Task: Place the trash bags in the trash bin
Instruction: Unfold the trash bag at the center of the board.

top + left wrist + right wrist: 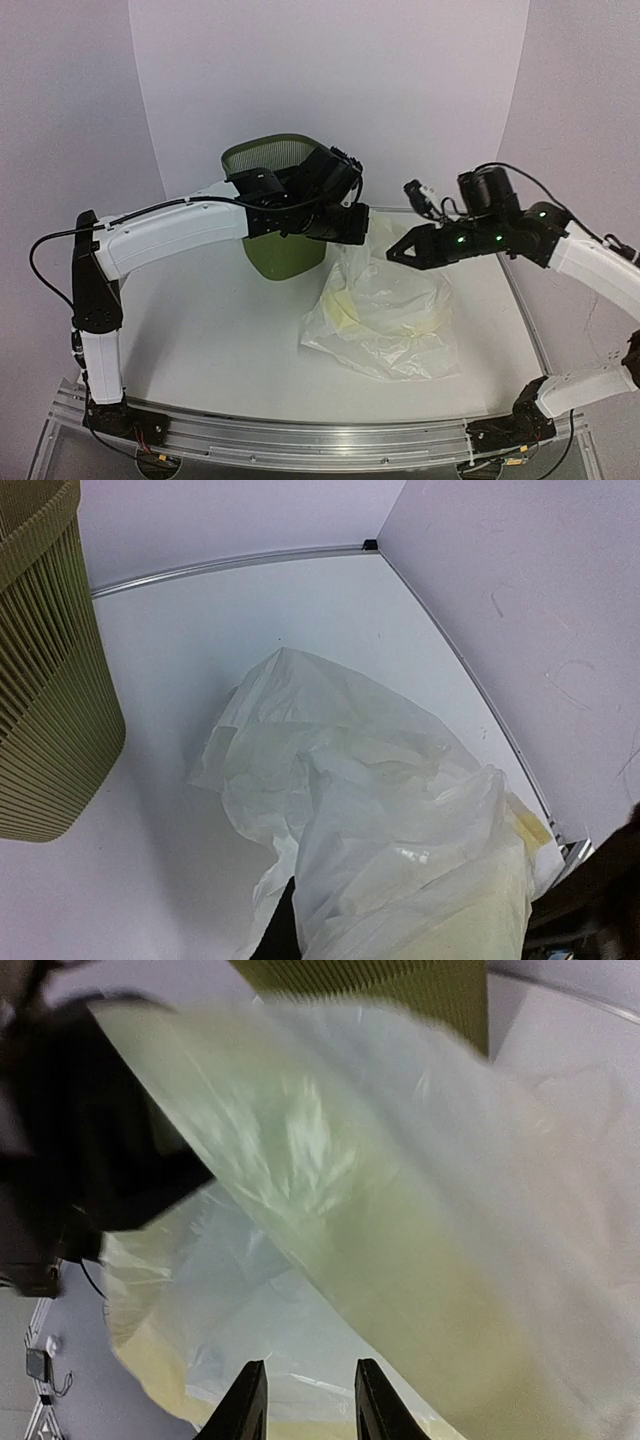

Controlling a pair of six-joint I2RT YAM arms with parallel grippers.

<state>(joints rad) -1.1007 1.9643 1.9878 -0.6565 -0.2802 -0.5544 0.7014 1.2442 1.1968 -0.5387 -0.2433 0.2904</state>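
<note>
The olive-green slatted trash bin (283,256) stands at the back of the table, also seen at the left edge of the left wrist view (45,680). Just right of the bin, my left gripper (350,228) is shut on the upper edge of the trash bag (385,312), a pale yellowish translucent film that hangs from it and spreads over the table. In the left wrist view the bag (400,820) covers the jaws; only one dark finger (278,935) shows. My right gripper (392,256) hovers at the bag's right side, mostly shut, with the film (380,1190) just ahead of its fingers.
White walls enclose the table at the back and right, with a metal rail (230,565) along the back edge. My left arm's dark wrist (70,1160) sits close to the right gripper's left. The bin (400,985) is behind the bag.
</note>
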